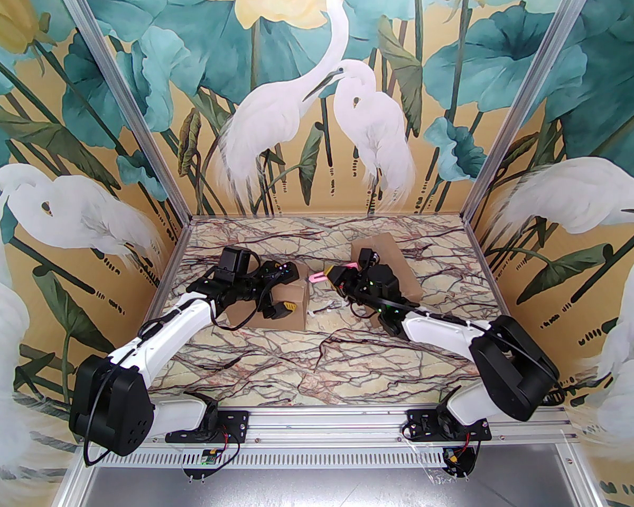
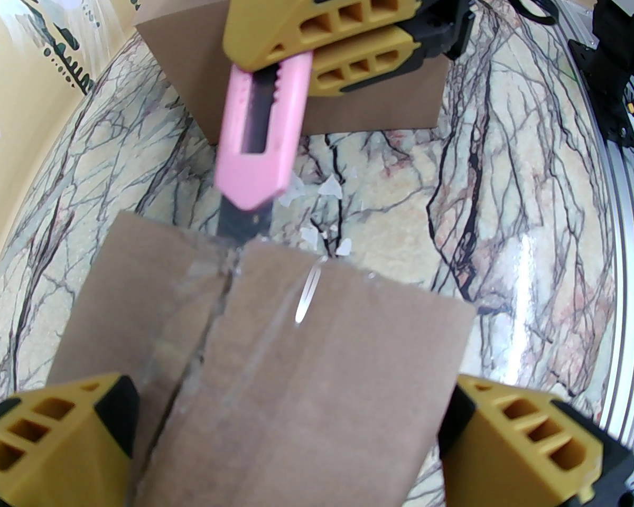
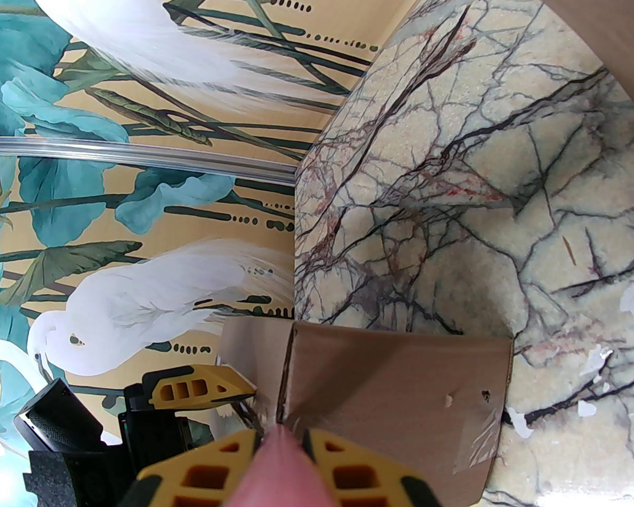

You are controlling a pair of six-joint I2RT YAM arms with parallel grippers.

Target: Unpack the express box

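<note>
Two arms: left gripper (image 2: pixel 296 436) jaws wide astride small brown cardboard box (image 2: pixel 348 336) on marbled surface (image 2: pixel 507 177); right gripper (image 2: pixel 343 40) clamped on pink utility knife (image 2: pixel 259 140) at taped seam (image 2: pixel 211 315). Advice: shallow cut, straight along seam.

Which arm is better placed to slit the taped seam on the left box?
Right. The right end effector grips the pink knife, blade at the end of the taped seam on the box. The left end effector is open, straddling it, holding no tool.
</note>
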